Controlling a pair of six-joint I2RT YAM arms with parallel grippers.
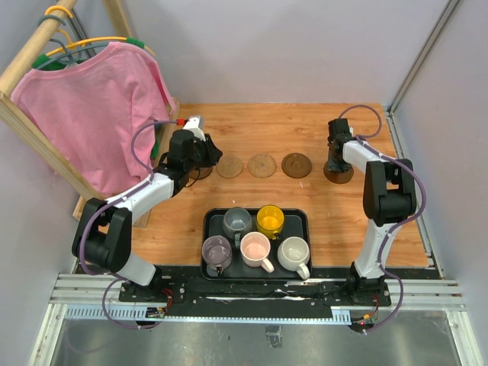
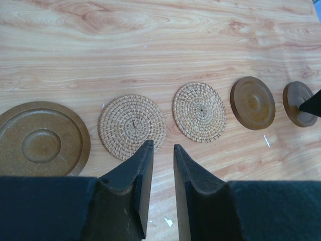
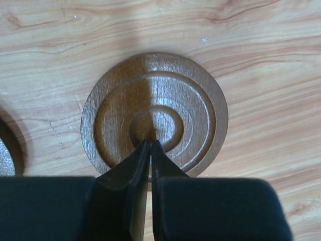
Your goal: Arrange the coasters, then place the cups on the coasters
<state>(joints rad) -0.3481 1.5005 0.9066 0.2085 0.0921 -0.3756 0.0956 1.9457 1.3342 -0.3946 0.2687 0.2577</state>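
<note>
Five coasters lie in a row across the wooden table. In the left wrist view, from the left, they are a dark brown coaster [image 2: 42, 139], two tan woven coasters [image 2: 132, 126] [image 2: 199, 112], and two more dark brown coasters [image 2: 252, 102] [image 2: 299, 104]. My left gripper [image 2: 163, 145] hovers just behind and to the left of the first tan coaster, open a little and holding nothing. My right gripper [image 3: 150, 142] is shut, its tips at the centre of the rightmost dark coaster [image 3: 154, 113]. The cups stand on the tray: grey-blue [image 1: 237, 221], yellow [image 1: 270, 219], mauve [image 1: 216, 252], pink [image 1: 255, 248] and off-white [image 1: 293, 253].
The black tray [image 1: 302, 217] sits at the near middle between the arm bases. A pink shirt [image 1: 91, 107] hangs on a wooden rack at the back left, close to my left arm. Grey walls close the back and right sides.
</note>
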